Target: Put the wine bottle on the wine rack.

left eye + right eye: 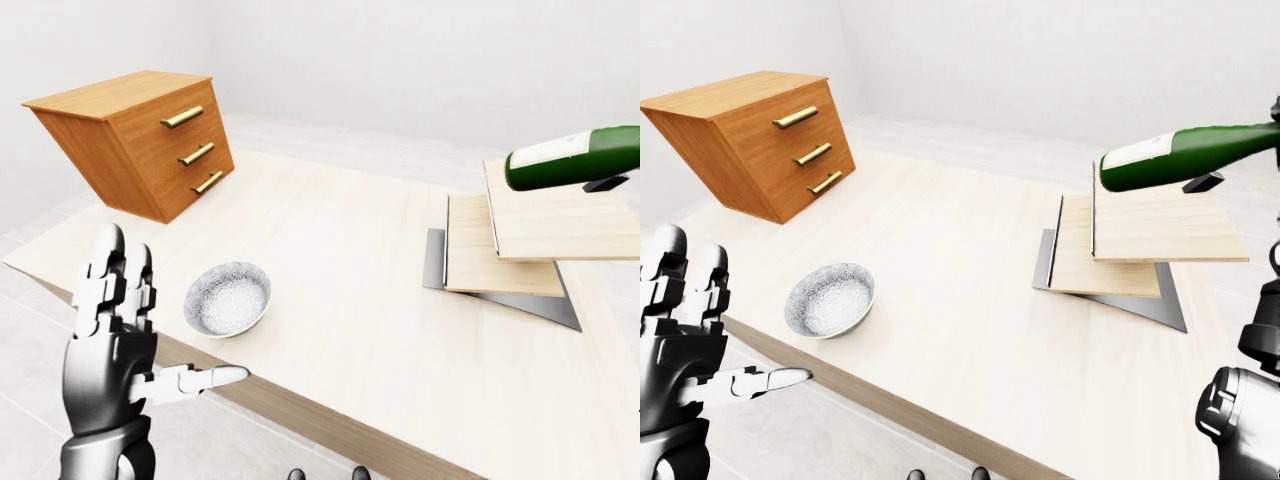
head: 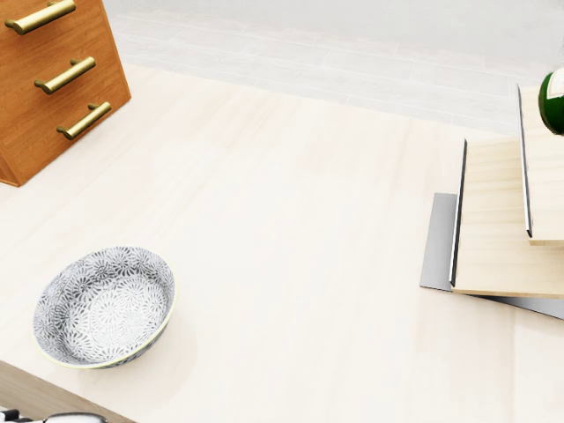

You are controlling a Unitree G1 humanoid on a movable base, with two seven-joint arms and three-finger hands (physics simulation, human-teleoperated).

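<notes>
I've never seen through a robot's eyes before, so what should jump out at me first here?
Probably the green wine bottle, lying on its side in the air above the stepped wooden wine rack at the right of the right-eye view. Next, the robot's left hand at the lower left, its fingers spread open and empty, near a patterned bowl on the table.

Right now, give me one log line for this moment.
wine bottle: held level over wine rack, not resting | right hand: fingers out of frame, grip unclear | left hand: open, empty | bowl: on table
</notes>
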